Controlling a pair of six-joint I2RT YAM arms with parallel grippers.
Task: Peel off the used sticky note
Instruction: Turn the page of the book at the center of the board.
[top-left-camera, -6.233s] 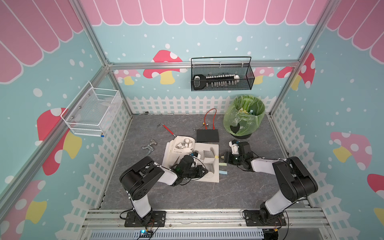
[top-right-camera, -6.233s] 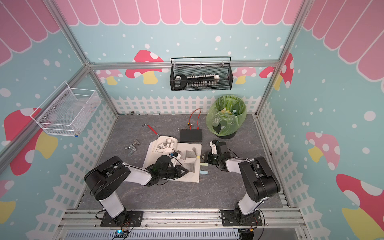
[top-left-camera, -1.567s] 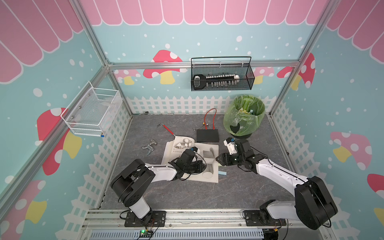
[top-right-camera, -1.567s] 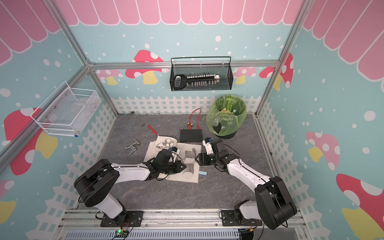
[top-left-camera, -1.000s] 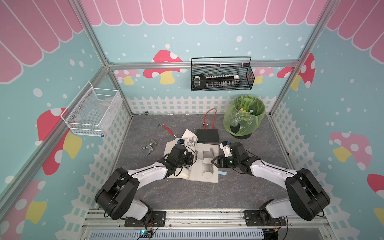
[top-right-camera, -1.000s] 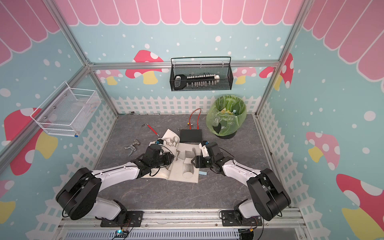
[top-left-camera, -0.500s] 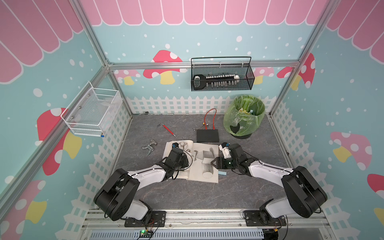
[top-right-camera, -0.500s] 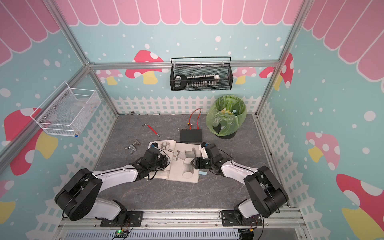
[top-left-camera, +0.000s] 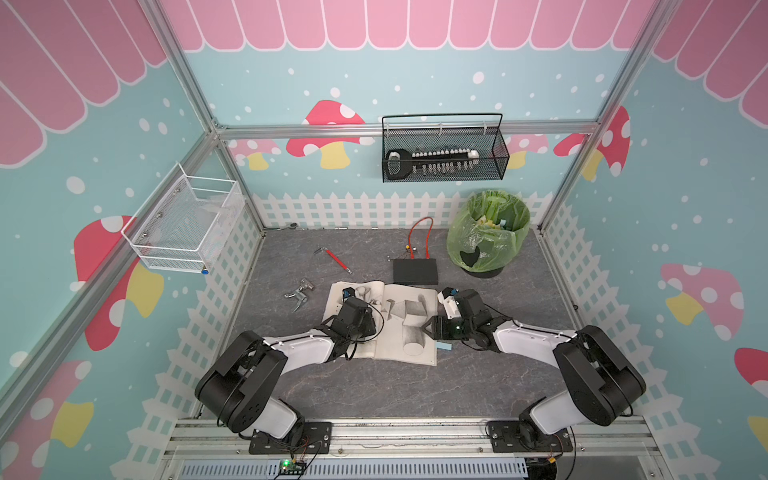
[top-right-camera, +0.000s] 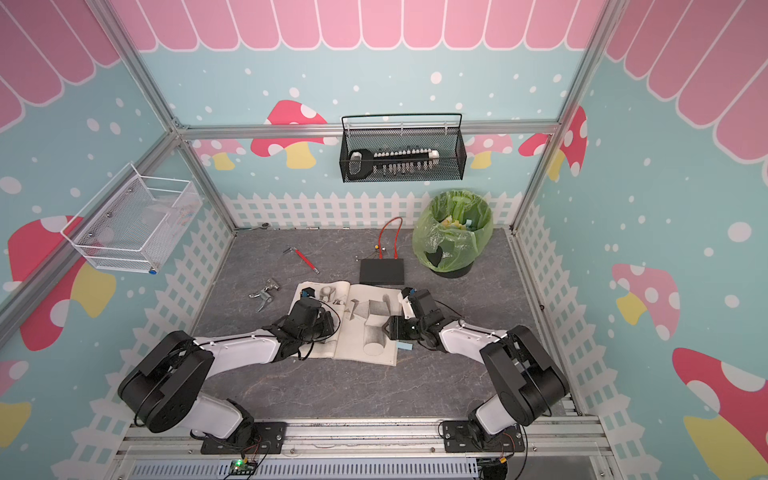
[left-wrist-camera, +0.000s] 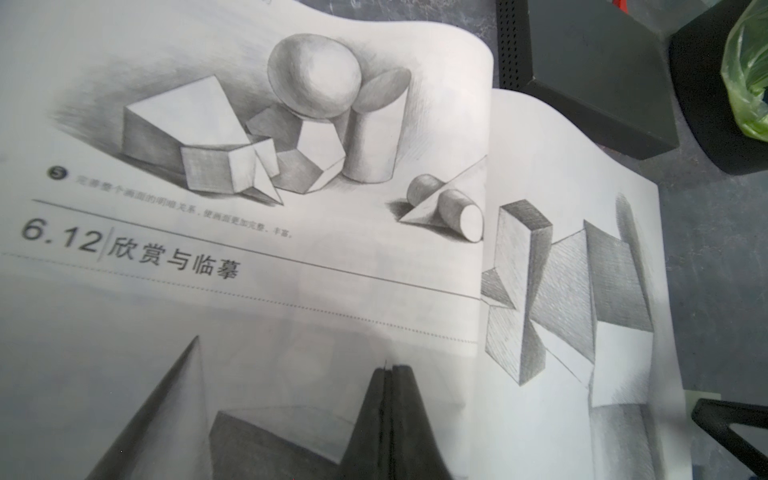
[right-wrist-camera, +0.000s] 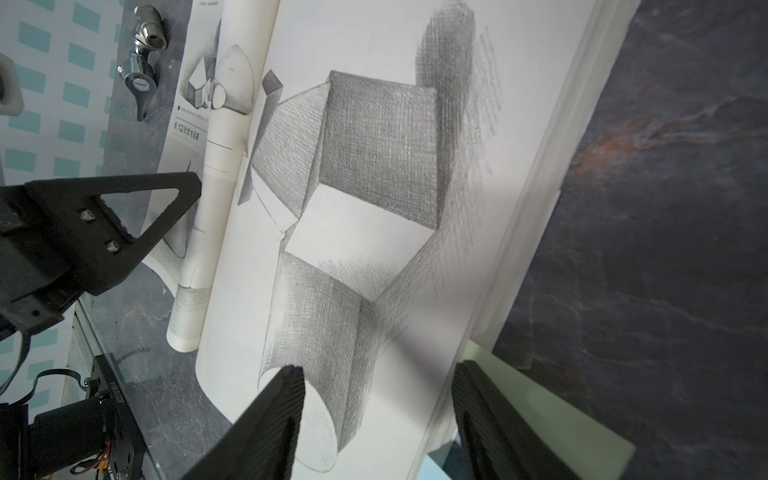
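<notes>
An open book (top-left-camera: 409, 320) of pencil drawings lies flat on the grey table. A pale green sticky note (right-wrist-camera: 540, 411) and a light blue one (right-wrist-camera: 432, 469) stick out from under the book's right edge. In both top views only the blue note (top-left-camera: 444, 346) (top-right-camera: 404, 345) shows. My right gripper (right-wrist-camera: 377, 368) (top-left-camera: 428, 328) is open and low over the right page's outer edge. One of its fingers (right-wrist-camera: 478, 399) is over the green note. My left gripper (left-wrist-camera: 390, 368) (top-left-camera: 375, 328) is shut, its tip on the left page with nothing visibly between the fingers.
A black box (top-left-camera: 415, 271) lies just behind the book. A green-bagged bin (top-left-camera: 486, 237) stands at the back right. A red cable (top-left-camera: 419, 232), a red-handled tool (top-left-camera: 337, 261) and a metal tap fitting (top-left-camera: 300, 291) lie on the table. Wire baskets (top-left-camera: 442, 158) hang on the walls.
A page that stood raised a second ago now lies curved on the left side. My left gripper moved left with it to the left page. The right gripper has barely moved.
</notes>
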